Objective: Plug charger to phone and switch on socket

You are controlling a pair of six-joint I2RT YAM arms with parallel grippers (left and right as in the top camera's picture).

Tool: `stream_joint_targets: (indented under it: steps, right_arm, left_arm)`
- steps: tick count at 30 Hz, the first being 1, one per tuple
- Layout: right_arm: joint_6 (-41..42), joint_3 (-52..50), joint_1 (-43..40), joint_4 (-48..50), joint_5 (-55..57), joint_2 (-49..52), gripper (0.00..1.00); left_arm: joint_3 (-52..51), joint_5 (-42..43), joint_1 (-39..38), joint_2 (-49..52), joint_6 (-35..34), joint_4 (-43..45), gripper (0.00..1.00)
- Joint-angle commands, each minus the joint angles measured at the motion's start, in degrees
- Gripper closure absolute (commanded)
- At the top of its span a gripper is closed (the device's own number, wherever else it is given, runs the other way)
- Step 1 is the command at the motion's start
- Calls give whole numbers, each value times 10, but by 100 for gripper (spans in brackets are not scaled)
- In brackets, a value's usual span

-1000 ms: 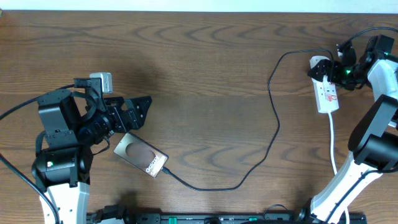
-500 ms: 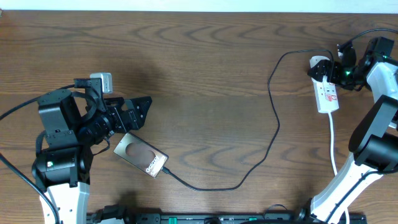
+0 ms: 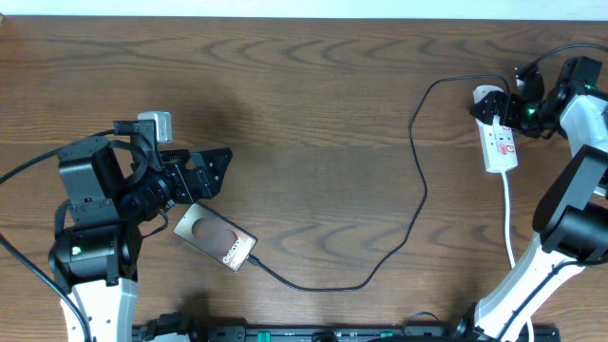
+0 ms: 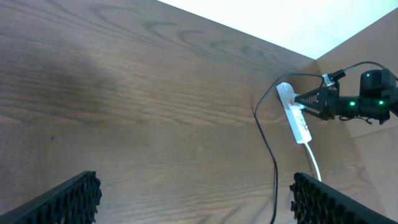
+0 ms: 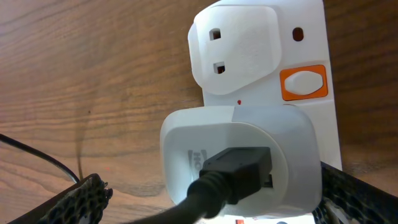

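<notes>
The phone (image 3: 217, 237) lies flat at the lower left, bronze back up. The charger cable (image 3: 418, 204) runs from the phone's lower right end, where its tip meets the phone, up to a white adapter (image 5: 239, 155) on the socket (image 3: 498, 141). The cable's black plug (image 5: 239, 168) sits in that adapter. My left gripper (image 3: 211, 176) hovers just above and left of the phone, open and empty; its view (image 4: 193, 186) looks across the table to the socket and my right gripper. My right gripper (image 3: 496, 106) is at the socket's far end, its open fingers (image 5: 81, 199) on either side of the adapter.
An orange-framed white switch (image 5: 303, 83) sits on the socket beside an unused outlet (image 5: 239, 50). The socket's white cord (image 3: 508, 218) trails toward the front right by the right arm's base. The table's far edge runs along the top of the overhead view.
</notes>
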Motion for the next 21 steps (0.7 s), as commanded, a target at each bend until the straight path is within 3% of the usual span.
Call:
stream_joint_targets:
  steps: [1, 21]
  right_arm:
    - [27, -14, 14, -23, -16, 21, 1]
    - [33, 35, 11, -53, 7, 21, 1]
  left_arm:
    - [9, -5, -2, -3, -3, -1, 4]
    - [9, -6, -2, -3, -3, -4, 4]
